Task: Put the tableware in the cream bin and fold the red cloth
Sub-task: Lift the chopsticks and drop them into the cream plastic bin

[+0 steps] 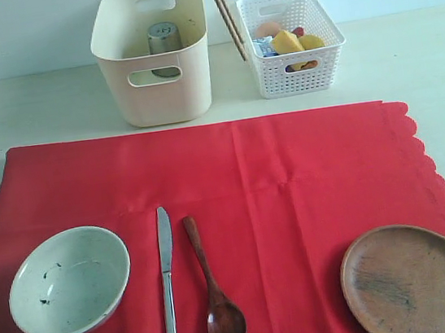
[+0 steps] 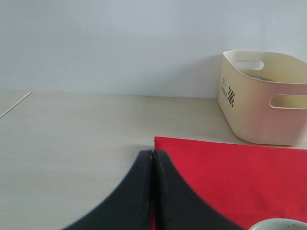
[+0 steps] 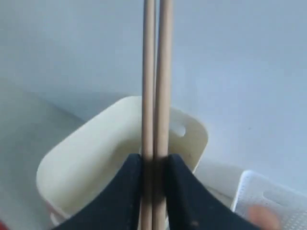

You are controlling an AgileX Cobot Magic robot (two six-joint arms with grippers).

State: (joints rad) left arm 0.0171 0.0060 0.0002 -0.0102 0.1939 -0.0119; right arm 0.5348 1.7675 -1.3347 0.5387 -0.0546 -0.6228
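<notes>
Right jaws: closed on the chopsticks, both sticks pinched side by side, with the long axis running straight out from the grip.

Exterior view: the sticks hang steeply. Their lower ends lean toward the basket and show in the gap between it and the bin. I cannot tell their depth from that view. In my right wrist view, the bin's opening lies just beyond the sticks.

Judgement: the tips must clear the bin's rim and sit over the opening before I let go, or they will drop between the two containers.

Left jaws: closed on nothing, held well above the table, well apart from the bin. The right arm is the nearer.

Chopsticks: two plain, pale wooden rods, straight and of even thickness.

The cup stands in the bin. The bowl, knife, spoon and plate lie on the cloth.
</notes>
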